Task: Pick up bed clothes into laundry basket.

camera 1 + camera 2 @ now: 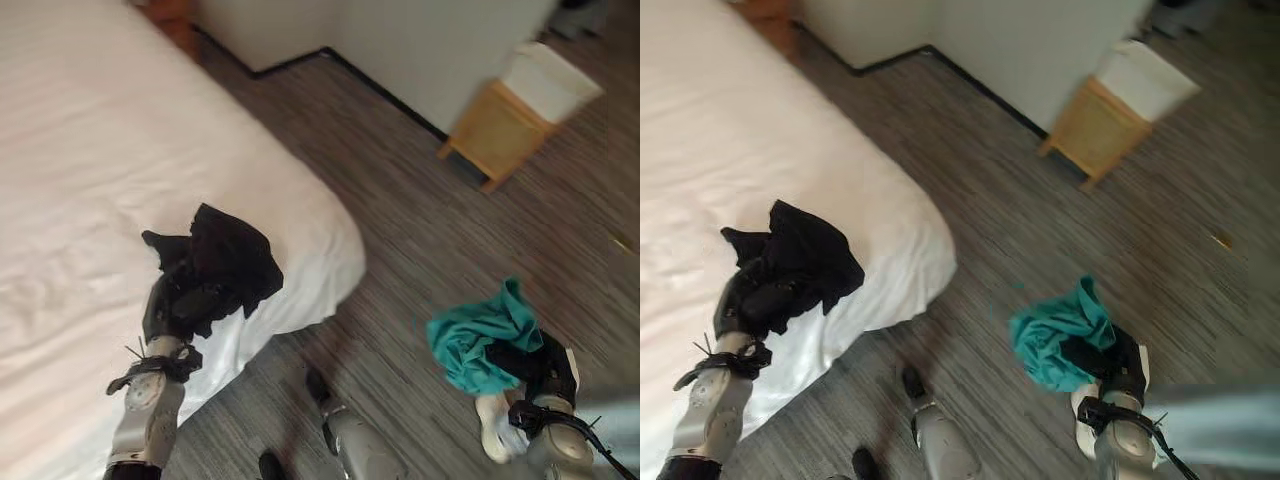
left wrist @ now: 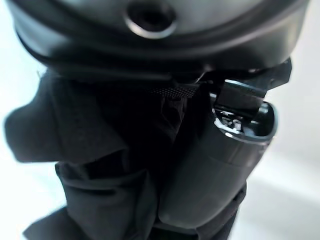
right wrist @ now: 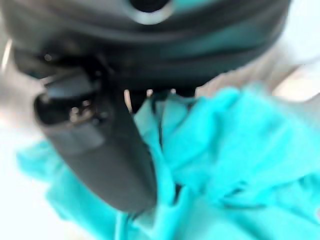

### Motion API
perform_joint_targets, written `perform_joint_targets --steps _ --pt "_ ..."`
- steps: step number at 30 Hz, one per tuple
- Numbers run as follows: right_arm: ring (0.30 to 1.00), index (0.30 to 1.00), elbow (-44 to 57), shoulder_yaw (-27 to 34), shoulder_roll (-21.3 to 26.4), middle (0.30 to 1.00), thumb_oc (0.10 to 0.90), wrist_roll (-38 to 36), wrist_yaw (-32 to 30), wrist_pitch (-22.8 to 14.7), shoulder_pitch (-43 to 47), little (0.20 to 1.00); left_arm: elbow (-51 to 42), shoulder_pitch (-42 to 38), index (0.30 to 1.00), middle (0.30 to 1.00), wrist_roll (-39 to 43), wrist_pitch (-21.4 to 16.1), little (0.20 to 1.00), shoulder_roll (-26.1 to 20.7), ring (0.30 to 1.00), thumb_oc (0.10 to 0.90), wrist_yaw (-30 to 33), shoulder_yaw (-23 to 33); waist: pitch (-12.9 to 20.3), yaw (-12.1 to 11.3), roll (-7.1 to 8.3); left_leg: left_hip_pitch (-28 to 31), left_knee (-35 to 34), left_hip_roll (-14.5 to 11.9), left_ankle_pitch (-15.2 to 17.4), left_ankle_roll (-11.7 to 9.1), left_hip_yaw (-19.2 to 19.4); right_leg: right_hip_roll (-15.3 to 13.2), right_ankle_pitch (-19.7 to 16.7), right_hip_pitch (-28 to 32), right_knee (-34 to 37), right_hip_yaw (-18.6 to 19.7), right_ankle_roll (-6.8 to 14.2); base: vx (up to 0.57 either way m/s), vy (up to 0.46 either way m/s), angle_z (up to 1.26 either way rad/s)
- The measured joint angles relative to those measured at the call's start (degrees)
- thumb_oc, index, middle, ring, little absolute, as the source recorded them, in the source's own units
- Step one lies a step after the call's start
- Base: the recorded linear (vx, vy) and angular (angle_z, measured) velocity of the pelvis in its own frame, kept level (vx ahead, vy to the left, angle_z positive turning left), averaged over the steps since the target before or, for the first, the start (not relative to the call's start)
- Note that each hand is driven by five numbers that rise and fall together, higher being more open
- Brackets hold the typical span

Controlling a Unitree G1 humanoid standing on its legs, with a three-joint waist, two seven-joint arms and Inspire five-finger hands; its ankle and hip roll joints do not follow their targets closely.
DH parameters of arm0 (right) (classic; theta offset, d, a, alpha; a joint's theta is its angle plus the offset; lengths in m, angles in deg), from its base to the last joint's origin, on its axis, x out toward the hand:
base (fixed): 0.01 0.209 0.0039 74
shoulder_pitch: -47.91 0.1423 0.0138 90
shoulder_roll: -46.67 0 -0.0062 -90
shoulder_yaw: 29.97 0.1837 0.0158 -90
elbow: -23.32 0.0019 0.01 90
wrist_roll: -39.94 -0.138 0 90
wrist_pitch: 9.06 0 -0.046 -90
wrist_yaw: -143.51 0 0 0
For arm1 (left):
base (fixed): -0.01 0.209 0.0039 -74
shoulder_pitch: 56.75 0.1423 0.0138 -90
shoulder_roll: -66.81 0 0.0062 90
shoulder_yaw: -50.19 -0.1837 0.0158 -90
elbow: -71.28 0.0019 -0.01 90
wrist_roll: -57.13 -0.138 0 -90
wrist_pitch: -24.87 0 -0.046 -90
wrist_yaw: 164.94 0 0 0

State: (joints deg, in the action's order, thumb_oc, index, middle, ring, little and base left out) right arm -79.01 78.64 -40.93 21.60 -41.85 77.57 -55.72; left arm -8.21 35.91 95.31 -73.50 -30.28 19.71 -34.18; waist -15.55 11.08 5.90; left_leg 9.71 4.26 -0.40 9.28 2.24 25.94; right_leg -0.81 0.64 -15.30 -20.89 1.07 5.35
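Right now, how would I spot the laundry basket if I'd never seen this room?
Look past the white bed and across the grey wood floor to the pale wall. The basket stands against it: a white basket on top of a small tan wooden stand. Unlike the black cloth and the teal cloth, each in a hand, it is rigid and boxy.

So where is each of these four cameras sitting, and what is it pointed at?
Left eye view: on the head, looking down at the white bed, the floor and the white laundry basket; both arms show.
Right eye view: same head, a little to the side; same scene.
Left wrist view: on the left arm, looking along the left hand, curled round the black garment.
Right wrist view: on the right arm, looking along the right hand, gripping the teal garment.
Shared: head views show both garments; each wrist view shows one.
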Motion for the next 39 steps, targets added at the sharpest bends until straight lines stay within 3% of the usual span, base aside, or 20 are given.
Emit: perform_joint_targets --steps 1,2,3,5,6,7,8,9,11,12,13,14,16,18,19,20,22,24,33,39 --pt "0.3 0.3 -0.26 -0.17 0.43 0.3 0.4 -0.11 -0.04 0.1 0.0 0.3 0.15 1.06 0.3 0.3 -0.01 0.0 0.3 0.75 0.3 0.4 0.04 0.72 -0.09 -1.2 -1.29 1.25 1.07 -1.43 0.94 -1.39 4.57 -2.09 3.1 0.87 -6.59 -6.97 -2.59 -0.51 -0.294 -2.23" --pt "0.3 0.3 -0.21 -1.04 0.16 0.3 0.4 -0.45 0.06 -0.01 -0.48 0.3 0.22 3.29 0.3 0.3 0.0 0.01 0.3 1.36 0.3 0.4 0.08 1.2 1.22 -2.1 -1.83 1.24 3.36 -1.95 0.87 -1.46 5.62 -3.73 3.57 3.84 -8.7 -9.6 -3.88 -0.24 -0.163 -1.95" --pt "0.3 0.3 -0.29 -1.64 0.05 0.3 0.4 -0.49 0.02 -0.03 -0.6 0.3 0.41 3.85 0.3 0.3 -0.03 0.04 0.3 1.21 0.3 0.4 0.11 1.24 1.85 -2.85 -0.61 0.44 6.58 -1.64 1.11 -1.17 5.04 -5.47 2.76 4.87 -9.68 -9.11 -5.05 -0.21 -0.191 -1.87" --pt "0.3 0.3 -0.08 -2.89 -0.12 0.3 0.4 -0.49 0.05 -0.04 0.56 0.3 0.7 4.39 0.3 0.3 -0.17 0.3 0.3 1.28 0.3 0.4 0.16 1.04 3.1 -3.82 1.3 -7.68 21.29 -1.87 0.94 -1.18 -0.33 -8.84 2.98 8.42 -1.52 -7.37 -5.71 -0.31 -0.423 -1.19" --pt "0.3 0.3 0.15 -2.81 0.08 0.3 0.4 -0.48 0.02 -0.02 1.62 0.3 -0.18 4.03 0.3 0.3 -0.49 0.6 0.3 1.83 0.3 0.4 -0.18 0.95 3.4 -4.12 1.04 -10.59 17.9 -2.92 3.12 0.26 -1.31 -8.93 3.35 9.32 4.19 -7.4 -4.97 -0.33 -0.61 -0.71" --pt "0.3 0.3 0.82 -3.05 1.23 0.3 0.4 -0.5 0.22 -0.28 1.83 0.3 -2.61 5.09 0.3 0.3 -1.1 0.89 0.3 2.75 0.3 0.4 -0.14 1.13 4.61 -4.09 -1.56 -9.37 4.61 -6.55 -3.24 -4.42 -0.33 -6.92 4.36 8.46 6.59 -11.24 -2.18 -0.27 -0.648 -0.84" --pt "0.3 0.3 0.37 -4.02 0.28 0.3 0.4 -1.04 0.17 -0.38 2.98 0.3 -2.82 5.2 0.3 0.3 -1.28 0.38 0.3 3.24 0.3 0.4 -0.25 2.59 4.28 -4.78 -1.21 -8.68 4.2 -6.06 -4.29 -3.98 2.7 -7.42 3.98 9.56 10.18 -11.12 -1.33 -0.18 -0.437 -0.7" --pt "0.3 0.3 0.75 -5.39 0.46 0.3 0.4 -1.6 0.77 -0.39 3.0 0.3 -2.11 5.14 0.3 0.3 -1.27 0.43 0.3 3.33 0.3 0.4 0.11 2.47 4.03 -5.06 -2.0 -8.57 5.17 -7.13 -4.55 -4.37 2.18 -5.74 0.94 12.14 14.5 -10.85 -1.74 -0.15 -0.29 -0.57" --pt "0.3 0.3 0.98 -7.14 1.21 0.3 0.4 -2.43 2.04 -0.34 2.42 0.3 -1.67 5.87 0.3 0.3 -1.7 0.72 0.3 2.91 0.3 0.4 0.15 2.36 3.99 -6.87 -2.01 -8.28 8.63 -8.42 -4.82 -4.44 -0.3 -4.36 -0.1 13.74 17.03 -8.11 -2.96 -0.18 -0.242 -0.61" --pt "0.3 0.3 1.19 -7.93 1.84 0.3 0.4 -2.86 2.34 -0.36 3.05 0.3 -1.71 6.95 0.3 0.3 -2.25 0.68 0.3 3.1 0.3 0.4 0.24 2.44 3.93 -7.96 -2.24 -8.82 11.36 -8.41 -5.16 -4.57 -3.97 -3.62 -0.64 14.54 17.6 -6.73 -3.91 -0.24 -0.324 -0.86" --pt "0.3 0.3 1.1 -9.68 4.38 0.3 0.4 -4.14 2.61 -0.31 3.78 0.3 -1.98 7.49 0.3 0.3 -2.2 0.65 0.3 4.33 0.3 0.4 0.39 2.42 3.71 -8.47 -2.04 -9.26 13.19 -7.62 -6.36 -3.96 -12.82 -2.94 -0.61 14.21 16.53 -5.18 -4.3 -0.22 -0.277 -0.84" --pt "0.3 0.3 1.76 -10.01 5.82 0.3 0.4 -4.59 3.44 -0.35 4.19 0.3 -1.93 7.67 0.3 0.3 -2.18 0.67 0.3 5.73 0.3 0.4 0.83 2.32 3.54 -9.14 -1.94 -10.25 15.4 -7.34 -6.8 -6.27 -16.23 -3.54 -0.86 15.28 17.48 -3.95 -4.68 -0.08 -0.062 -0.58" --pt "0.3 0.3 2.73 -8.64 5.66 0.3 0.4 -5.65 3.15 -1.25 5.3 0.3 -1.97 8.02 0.3 0.3 -2.23 0.94 0.3 6.32 0.3 0.4 0.67 0.93 3.42 -8.47 -1.8 -10.01 12.19 -6.06 -5.87 -7.07 -16.56 -3.56 -0.86 16.21 18.11 -3.65 -4.97 -0.04 -0.038 -0.23" --pt "0.3 0.3 3.18 -7.7 5.62 0.3 0.4 -5.65 3.07 -1.25 5.96 0.3 -2.83 7.95 0.3 0.3 -2.34 1.11 0.3 6.59 0.3 0.4 0.7 0.37 3.51 -8.08 -2.72 -9.18 7.25 -4.63 -6.98 -5.83 -15.08 -2.56 -0.85 16.18 18.05 -2.91 -4.92 -0.04 0.004 -0.22" --pt "0.3 0.3 3.67 -7.32 5.48 0.3 0.4 -5.63 2.62 -1.27 6.0 0.3 -2.91 7.85 0.3 0.3 -2.34 1.11 0.3 6.69 0.3 0.4 0.69 0.05 3.68 -6.96 -3.73 -8.51 4.2 -4.91 -7.5 -4.34 -12.88 -1.53 -0.81 16.58 18.29 -3.19 -4.87 -0.05 0.043 -0.07" --pt "0.3 0.3 3.63 -9.19 2.8 0.3 0.4 -5.65 0.56 -1.74 5.6 0.3 -2.31 5.38 0.3 0.3 -2.41 1.23 0.3 7.0 0.3 0.4 1.44 -2.85 3.78 -6.99 -7.07 -4.71 -2.4 -3.87 -7.97 -4.48 -14.14 -1.36 -0.15 17.52 19.11 -2.99 -3.04 -0.03 0.027 0.07" --pt "0.3 0.3 3.53 -9.06 2.94 0.3 0.4 -7.87 1.06 -1.81 4.6 0.3 -2.3 5.17 0.3 0.3 -12.8 1.32 0.3 5.85 0.3 0.4 3.76 -2.54 4.52 -6.56 -7.14 -4.83 -5.05 -3.92 -8.8 -4.54 -14.51 -1.47 -0.53 16.69 19.28 -5.13 -3.08 -0.02 0.061 0.21" --pt "0.3 0.3 3.35 -8.74 2.97 0.3 0.4 -8.01 0.95 -1.67 4.37 0.3 -2.29 4.77 0.3 0.3 -16.96 1.33 0.3 4.88 0.3 0.4 4.52 -0.51 4.53 -6.41 -7.06 -4.7 -8.32 -3.66 -10.77 -4.56 -14.84 -1.43 -1.02 15.8 19.93 -5.56 -2.89 -0.03 0.093 0.16" --pt "0.3 0.3 3.7 -13.03 5.08 0.3 0.4 -9.46 1.36 -1.38 9.02 0.3 -1.35 2.98 0.3 0.3 -17.92 2.02 0.3 2.19 0.3 0.4 5.2 1.64 4.55 -7.39 -5.23 -3.27 -9.3 -3.28 -11.29 -4.43 -15.57 -1.64 -2.34 18.74 23.21 -6.47 -2.64 -0.01 0.028 0.05" --pt "0.3 0.3 6.53 -17.22 5.78 0.3 0.4 -8.99 2.22 -1.41 16.33 0.3 0.11 2.65 0.3 0.3 -16.21 1.96 0.3 3.97 0.3 0.4 4.42 -2.37 4.56 -9.22 -4.92 -2.55 -9.31 -3.37 -11.3 -4.45 -16.32 -1.61 -2.37 20.01 23.57 -7.3 -2.63 0.02 -0.01 0.06"
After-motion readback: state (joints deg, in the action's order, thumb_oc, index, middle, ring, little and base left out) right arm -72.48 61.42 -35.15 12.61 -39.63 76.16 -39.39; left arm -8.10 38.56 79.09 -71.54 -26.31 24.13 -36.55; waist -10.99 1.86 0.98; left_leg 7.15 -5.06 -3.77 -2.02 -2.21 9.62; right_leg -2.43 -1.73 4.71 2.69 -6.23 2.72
